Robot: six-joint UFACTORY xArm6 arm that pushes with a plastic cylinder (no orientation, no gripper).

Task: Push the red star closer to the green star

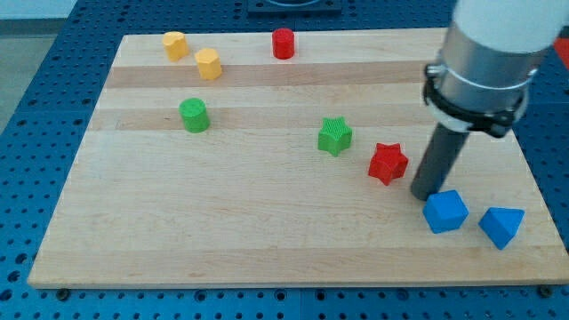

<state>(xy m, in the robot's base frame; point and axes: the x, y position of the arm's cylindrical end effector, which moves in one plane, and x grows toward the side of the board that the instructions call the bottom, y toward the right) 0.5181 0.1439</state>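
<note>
Now my tip (421, 195), a bare rod tool with nothing to open or close, sits just right of the red star (388, 164), opposite the green star (334, 136), suiting a leftward shove.

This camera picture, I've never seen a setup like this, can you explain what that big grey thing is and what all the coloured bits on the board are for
The big grey and white cylinder at the view's top right is the end of a robot arm. It has no hand and holds nothing: it ends in a straight dark rod, and my tip slides along the wooden board to push blocks.

There is only one camera, looking down at the board at an angle.

On the board lie small blocks: a red star just left of my tip, with a small gap between them, and a green star beyond it, up and to the left. A blue cube sits right beside my tip, with a blue wedge-like block to its right. Farther away are two yellow blocks, a green cylinder and a red cylinder.
</note>
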